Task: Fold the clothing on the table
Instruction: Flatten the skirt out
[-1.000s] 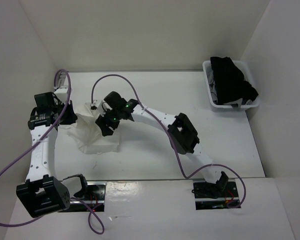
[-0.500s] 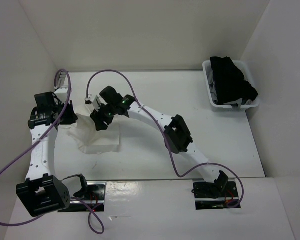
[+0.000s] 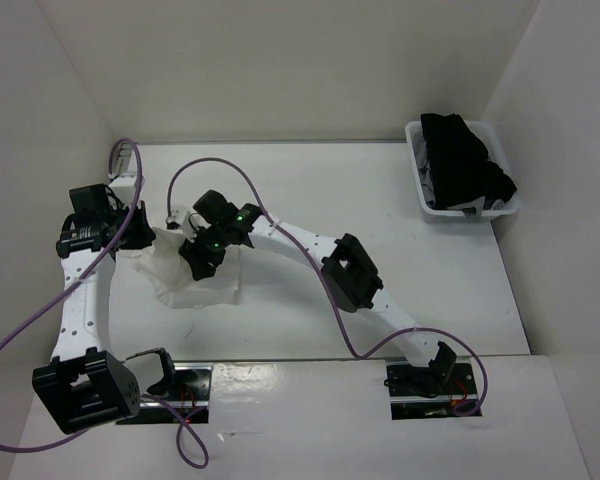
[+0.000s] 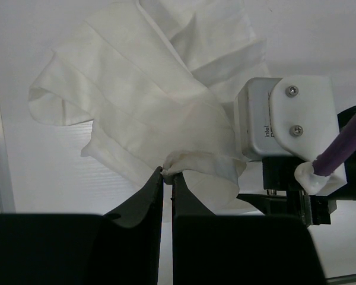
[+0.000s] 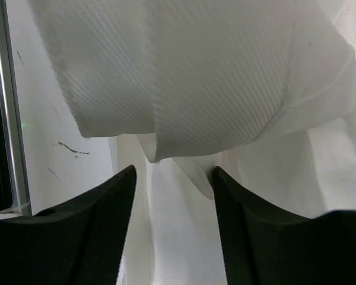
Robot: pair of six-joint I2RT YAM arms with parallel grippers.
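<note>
The clothing (image 3: 202, 283) is a white pleated skirt, bunched on the left part of the table (image 3: 380, 210). My left gripper (image 3: 146, 232) is at its left edge. In the left wrist view the left gripper (image 4: 168, 173) is shut on a pinched fold of the clothing (image 4: 148, 89). My right gripper (image 3: 194, 263) reaches across from the right and hangs over the middle of the skirt. In the right wrist view the right gripper (image 5: 173, 173) stands open, low over the clothing (image 5: 196, 71), with a loose fold lying between its fingers.
A small white basket (image 3: 426, 200) holding black garments (image 3: 468, 155) stands at the table's far right. The right wrist's camera housing (image 4: 285, 119) is close beside the left gripper. A metal rail (image 5: 10, 107) runs along the table's left edge. White walls enclose the table.
My right gripper has moved left over the skirt, toward the left gripper, and its jaws have narrowed a little. The left gripper has kept its hold and place.
</note>
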